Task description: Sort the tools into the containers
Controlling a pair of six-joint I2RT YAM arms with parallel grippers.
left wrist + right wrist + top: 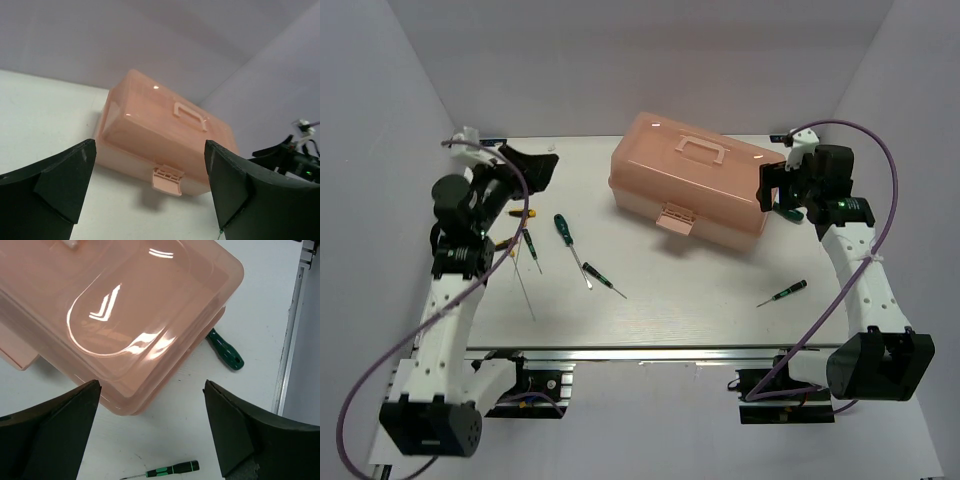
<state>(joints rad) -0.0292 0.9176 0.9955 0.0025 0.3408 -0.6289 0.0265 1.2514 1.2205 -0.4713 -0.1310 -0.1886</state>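
Observation:
The salmon-pink toolbox (pixel 690 185) stands closed at the table's back centre, its latch (pixel 675 218) facing front. Several screwdrivers lie on the table: a dark green one (pixel 563 228), another (pixel 592 272), a yellow-handled one (pixel 520 213) by my left arm, and a small green one (pixel 788 291) at front right. My left gripper (pixel 535 168) is open and empty, left of the toolbox (pixel 160 135), facing its latch (pixel 167 179). My right gripper (pixel 769 188) is open and empty above the toolbox's right end (pixel 125 305). A green-handled screwdriver (pixel 225 351) lies beside that end, a small one (pixel 170 471) nearer.
White walls close in the table at the back and both sides. An aluminium rail (pixel 650 353) runs along the table's front edge. Purple cables (pixel 880 190) loop from both arms. Thin shafts of more screwdrivers (pixel 525 285) lie by the left arm.

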